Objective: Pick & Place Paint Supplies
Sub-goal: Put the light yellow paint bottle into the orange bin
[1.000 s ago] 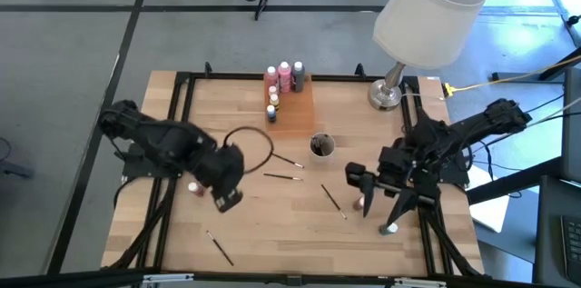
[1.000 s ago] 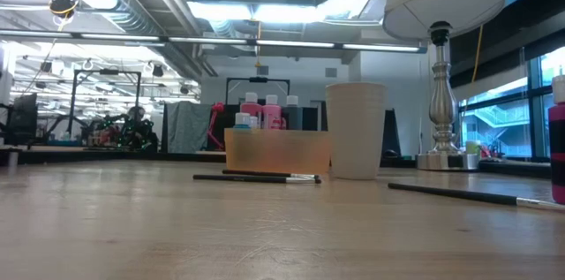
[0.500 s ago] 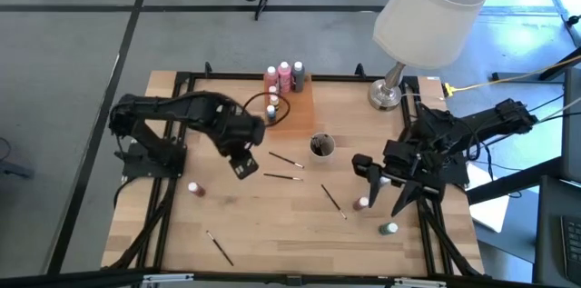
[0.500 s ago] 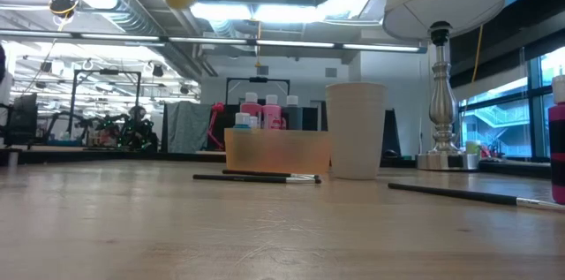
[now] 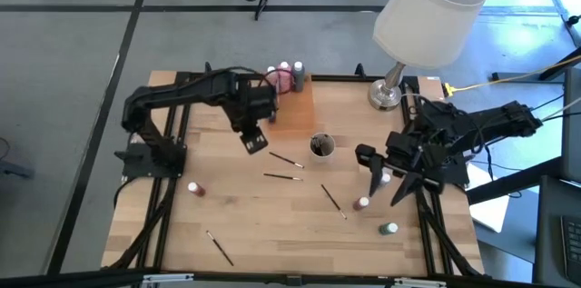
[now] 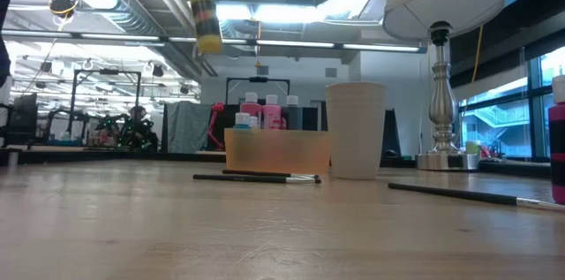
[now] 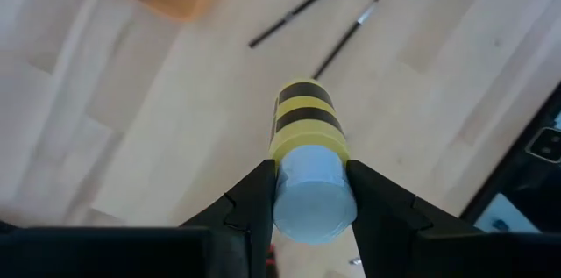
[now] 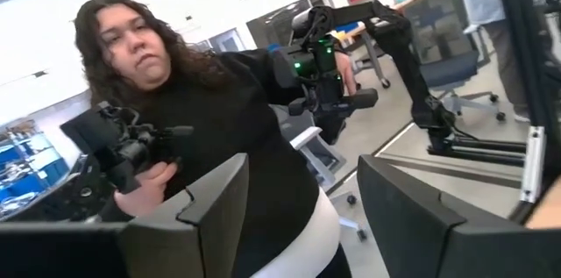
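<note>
My left gripper (image 5: 253, 137) hovers over the table just near the translucent orange tray (image 5: 295, 106) and is shut on a yellow paint bottle with black bands (image 7: 307, 120), which also shows high up in the low view (image 6: 206, 19). Several small bottles (image 5: 284, 74) stand in the tray. My right gripper (image 5: 388, 182) is open above the table's right side, its fingers pointing out into the room. On the wood stand a pink bottle (image 5: 192, 188), a red one (image 5: 363, 203) and a green one (image 5: 388, 229). Brushes (image 5: 283, 176) lie flat around the grey cup (image 5: 320, 145). My left gripper pinches the yellow bottle between its two fingers at the pale cap end (image 7: 314, 197). The fingers (image 7: 254, 203) come from above, pointing down. The bottle hangs below them, slightly tilted, its yellow base (image 6: 209, 46) lowest, lifted clear of the table.
A lamp with a white shade (image 5: 431, 11) stands at the far right corner on a metal base (image 5: 385, 95). Another brush (image 5: 218, 247) lies near the near left edge. A person (image 8: 219, 129) sits beyond the table. Bare wood lies in the near middle.
My left gripper has carried the yellow bottle from the near left part of the table toward the far edge, up to the orange tray. My right gripper has drawn back a little from the red and green bottles toward the far right, still open.
</note>
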Robot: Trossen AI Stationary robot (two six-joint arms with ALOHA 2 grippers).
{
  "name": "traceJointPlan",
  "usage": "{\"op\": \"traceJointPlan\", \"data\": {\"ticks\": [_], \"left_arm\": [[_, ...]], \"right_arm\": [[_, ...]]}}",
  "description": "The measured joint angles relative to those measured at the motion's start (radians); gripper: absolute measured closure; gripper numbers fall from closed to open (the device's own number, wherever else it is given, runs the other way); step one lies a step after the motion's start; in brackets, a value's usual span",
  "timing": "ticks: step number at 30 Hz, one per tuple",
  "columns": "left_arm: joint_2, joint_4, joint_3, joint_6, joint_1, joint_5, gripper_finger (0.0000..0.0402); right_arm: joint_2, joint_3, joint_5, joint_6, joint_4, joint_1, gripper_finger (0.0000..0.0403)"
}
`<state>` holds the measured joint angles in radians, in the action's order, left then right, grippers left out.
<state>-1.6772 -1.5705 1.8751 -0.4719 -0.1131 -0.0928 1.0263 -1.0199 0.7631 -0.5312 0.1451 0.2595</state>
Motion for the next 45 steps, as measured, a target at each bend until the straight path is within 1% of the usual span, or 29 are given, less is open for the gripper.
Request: {"op": "traceJointPlan", "data": {"ticks": [9, 15, 19, 24, 27, 31, 38, 45], "left_arm": [[-0.044, 0.018, 0.000, 0.227, -0.134, -0.004, 0.0284], [-0.076, 0.056, 0.000, 0.321, -0.206, -0.016, 0.0284], [-0.112, 0.071, 0.000, 0.378, -0.235, -0.016, 0.0284], [-0.169, 0.138, 0.000, 0.445, -0.268, -0.026, 0.0284], [-0.197, 0.148, 0.000, 0.473, -0.282, -0.037, 0.0284], [-0.233, 0.147, 0.000, 0.497, -0.289, -0.001, 0.0284], [-0.273, 0.169, 0.000, 0.557, -0.288, 0.018, 0.0284], [-0.286, 0.184, 0.000, 0.565, -0.289, 0.031, 0.0284]], "right_arm": [[-0.056, 0.000, 0.000, -0.003, -0.043, -0.105, 0.0183], [-0.084, 0.000, 0.000, 0.031, -0.104, -0.168, 0.0183], [-0.084, 0.000, 0.000, 0.042, -0.152, -0.206, 0.0183], [-0.084, 0.000, 0.000, 0.056, -0.200, -0.250, 0.0183], [-0.084, 0.000, 0.000, 0.069, -0.213, -0.267, 0.0183], [-0.084, 0.000, 0.000, 0.079, -0.219, -0.283, 0.0183], [-0.084, 0.000, -0.001, 0.094, -0.240, -0.305, 0.0183], [-0.078, 0.000, -0.019, 0.095, -0.254, -0.314, 0.0183]]}}
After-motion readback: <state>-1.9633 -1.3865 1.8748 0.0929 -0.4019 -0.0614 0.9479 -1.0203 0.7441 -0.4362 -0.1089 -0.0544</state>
